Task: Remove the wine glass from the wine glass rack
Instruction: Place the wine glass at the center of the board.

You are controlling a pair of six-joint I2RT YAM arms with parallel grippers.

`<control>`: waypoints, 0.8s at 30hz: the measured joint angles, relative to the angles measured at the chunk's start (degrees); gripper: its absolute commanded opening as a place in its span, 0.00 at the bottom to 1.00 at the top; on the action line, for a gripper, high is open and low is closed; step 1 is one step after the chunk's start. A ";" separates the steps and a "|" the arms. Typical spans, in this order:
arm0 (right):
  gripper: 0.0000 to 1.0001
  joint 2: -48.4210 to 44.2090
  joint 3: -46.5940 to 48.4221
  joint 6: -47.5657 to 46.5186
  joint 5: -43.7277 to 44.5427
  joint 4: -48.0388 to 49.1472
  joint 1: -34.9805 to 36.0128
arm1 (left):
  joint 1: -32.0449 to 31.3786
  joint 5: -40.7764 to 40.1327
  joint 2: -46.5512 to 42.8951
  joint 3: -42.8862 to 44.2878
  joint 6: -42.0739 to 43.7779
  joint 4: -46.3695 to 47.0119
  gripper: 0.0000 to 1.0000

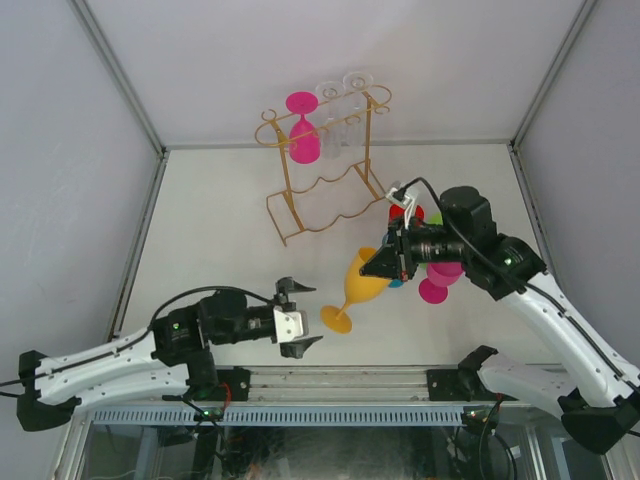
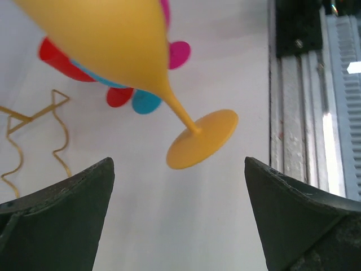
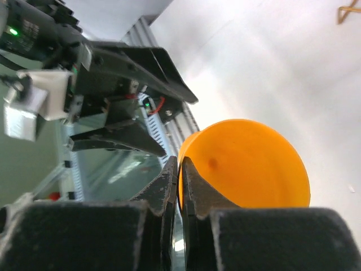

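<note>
**A:** Left gripper [image 1: 297, 318] status?

**B:** Spread wide, holding nothing. The foot of the orange glass [image 1: 360, 285] sits just ahead of it. In the wrist view it's centred between the fingers [image 2: 62, 214] and clear of both.

**A:** So who has the glass?

**B:** Right gripper [image 1: 385, 262]. Its jaws are clamped on the bowl's rim.

**A:** Axis?

**B:** Tilted. Bowl is up at the right gripper, and the stem runs down and away from it, almost straight at the left gripper. The foot is well off the table [image 1: 230, 230].

**A:** Which arm moves next?

**B:** My read is the right one, since it's carrying. The glass is off the rack, so what's left is standing it upright and letting go. The left is nearest the foot and could steady the stem.

**A:** What's on the rack?

**B:** The rack [image 1: 300, 215] stands well beyond both grippers. One pink glass [image 1: 304, 135] and two clear glasses [image 1: 340, 120] hang bowl-down from its top rails.

**A:** Anything else?

**B:** Loose glasses [image 1: 437, 285] in pink, red, blue and green are bunched under the right gripper.
</note>
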 measured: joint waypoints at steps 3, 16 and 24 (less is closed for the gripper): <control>0.00 -2.16 0.42 -3.08 9.68 -2.16 5.40 | 0.02 -5.38 -2.93 -2.23 -3.56 5.20 1.00; 0.00 -3.56 -0.70 -12.28 46.90 -7.13 26.91 | 0.31 -48.50 -9.84 -8.33 -31.56 17.79 1.00; 0.00 -3.26 -8.61 -9.79 54.49 -5.25 29.97 | 3.56 -56.46 -6.19 -2.54 -46.93 7.80 1.00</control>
